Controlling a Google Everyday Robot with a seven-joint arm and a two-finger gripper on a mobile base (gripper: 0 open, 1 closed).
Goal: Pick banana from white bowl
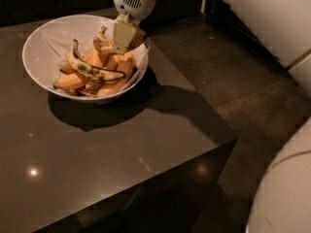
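The white bowl [39,40] stands at the back left of the dark table and holds several bananas. My gripper [124,36] reaches down from the top over the bowl's right side. It is shut on the speckled banana [102,42], which sits crosswise between the fingers, slightly above the pile, with its ends showing on both sides of the pale finger [121,33]. Below it lie a banana with long black streaks and an upturned stem [92,72] and smooth orange-yellow bananas [116,69].
The dark glossy table [107,149] has its right edge near the bowl and its front corner at lower right. Beyond that is speckled floor [233,81]. My white body [284,188] fills the lower right, and a white arm part [262,13] the upper right.
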